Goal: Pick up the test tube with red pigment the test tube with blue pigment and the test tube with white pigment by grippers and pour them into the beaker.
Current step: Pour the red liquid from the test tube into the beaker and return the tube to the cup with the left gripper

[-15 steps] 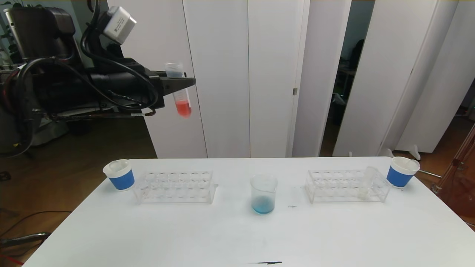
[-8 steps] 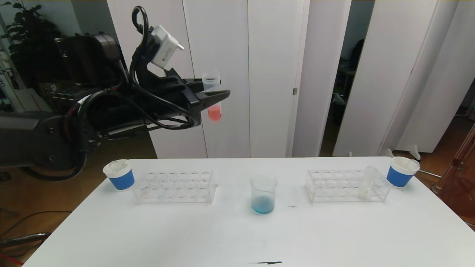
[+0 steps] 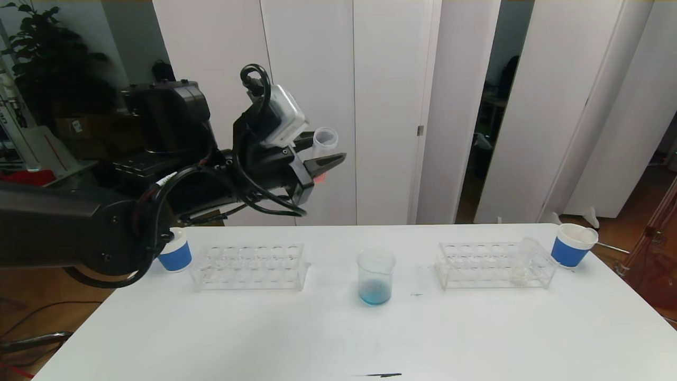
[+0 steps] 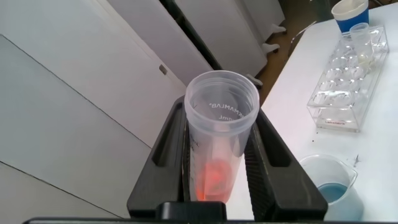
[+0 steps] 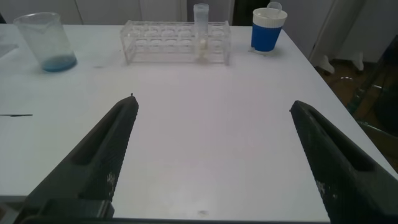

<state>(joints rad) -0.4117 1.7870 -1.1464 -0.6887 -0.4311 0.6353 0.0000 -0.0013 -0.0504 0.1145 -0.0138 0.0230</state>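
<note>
Red-pigment tube (image 4: 219, 134) clamped in left tool (image 3: 323, 161), held up to the left of beaker (image 3: 375, 277).

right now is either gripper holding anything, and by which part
The left gripper clamps the red-pigment test tube around its upper body, below the rim. The right gripper is open, empty.
</note>
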